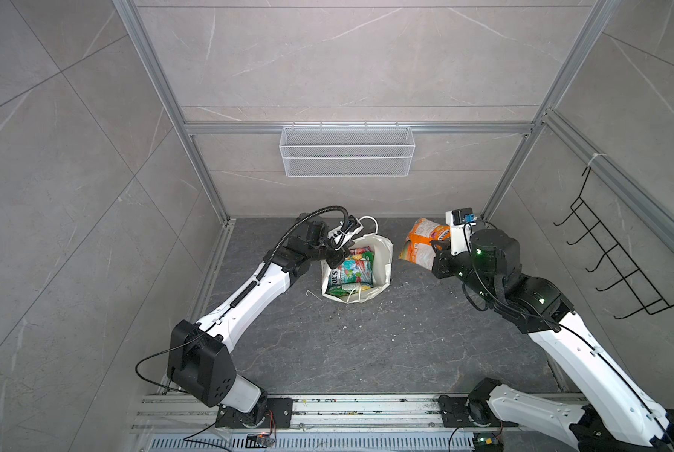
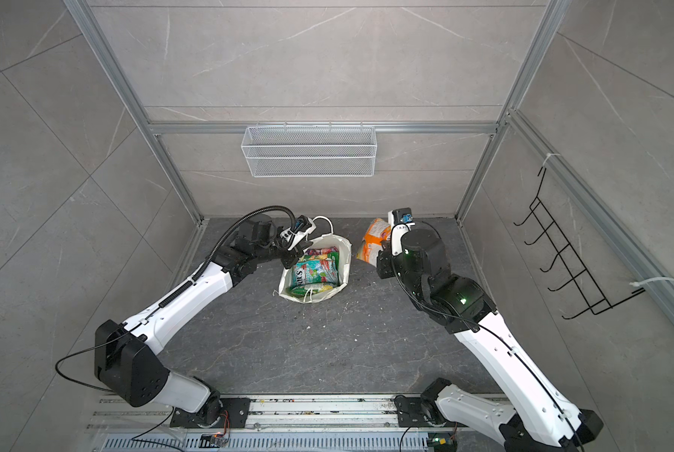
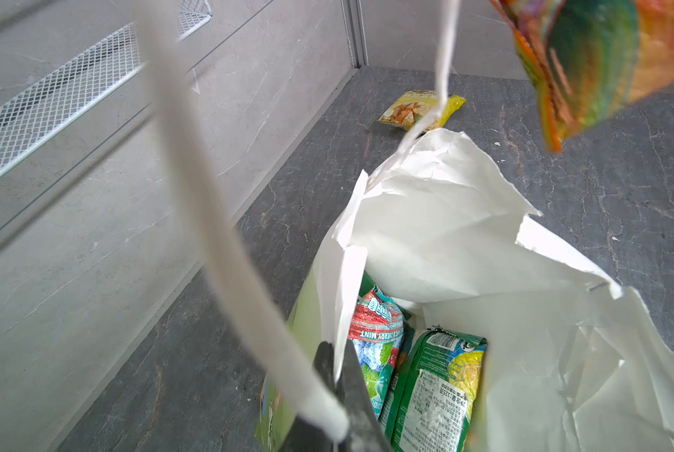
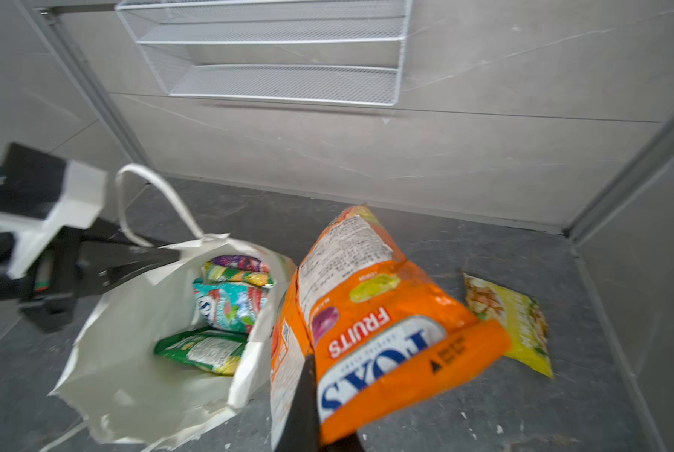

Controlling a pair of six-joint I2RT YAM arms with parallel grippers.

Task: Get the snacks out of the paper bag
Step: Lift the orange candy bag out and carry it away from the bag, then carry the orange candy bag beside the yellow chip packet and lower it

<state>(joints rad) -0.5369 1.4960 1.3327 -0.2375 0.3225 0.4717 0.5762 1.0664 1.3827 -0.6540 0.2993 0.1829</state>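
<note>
The right pincer (image 4: 315,411) is squeezed shut on the edge of the orange pack (image 4: 386,325), up in the air just right of the paper bag (image 4: 139,352). The pack looks light, floppy and slippery, so a flat edge is best to pinch. The left pincer (image 3: 337,375) is clamped on the bag's left rim. The other packs (image 4: 229,305) lie inside; a yellow pack (image 4: 511,321) lies out, far right.

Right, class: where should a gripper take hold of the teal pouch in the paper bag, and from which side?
Pinch the teal pouch by its upper edge, from above through the open paper bag; it leans among other pouches, walled in all round.
</note>
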